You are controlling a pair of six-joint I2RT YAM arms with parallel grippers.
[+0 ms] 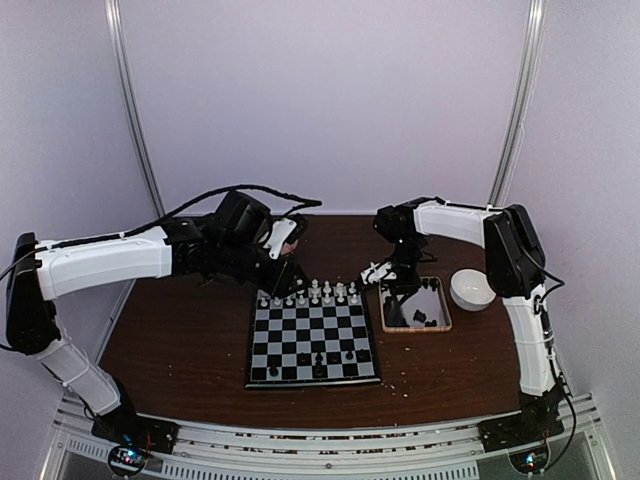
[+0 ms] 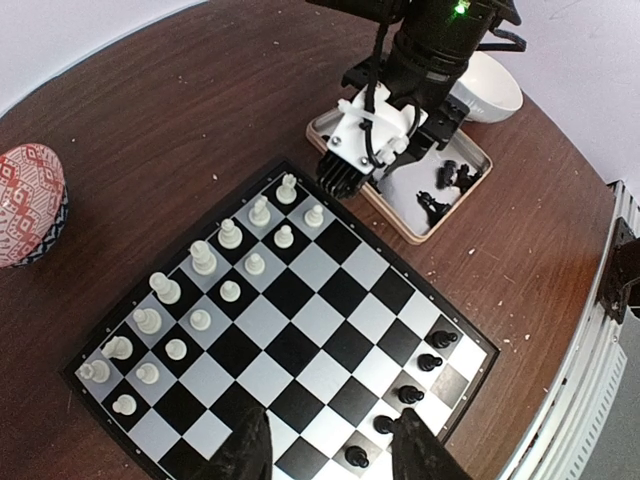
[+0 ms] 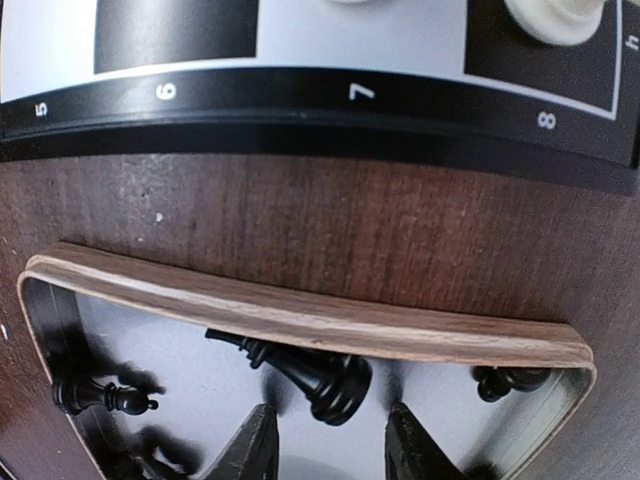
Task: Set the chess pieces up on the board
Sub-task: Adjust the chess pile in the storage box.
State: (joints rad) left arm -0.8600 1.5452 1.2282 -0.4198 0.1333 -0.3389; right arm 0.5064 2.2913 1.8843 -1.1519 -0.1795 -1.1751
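One target: black piece point(image 3: 325, 380) in tray point(image 3: 300, 325).
My right gripper point(image 3: 332, 445): spread, empty, aimed to grasp it.
My left gripper point(image 2: 335, 455): spread, empty, over board point(image 2: 290, 295).

Black-and-grey chequered board point(image 2: 290, 292), red-patterned bowl point(image 2: 28, 205)

Board rim point(image 3: 250, 115) reads 5–8, perhaps h.

Pale lilac walls point(image 1: 330, 90) enclosed the space on three sides. A dark wooden table point(image 1: 180, 350) stood under soft, even light.
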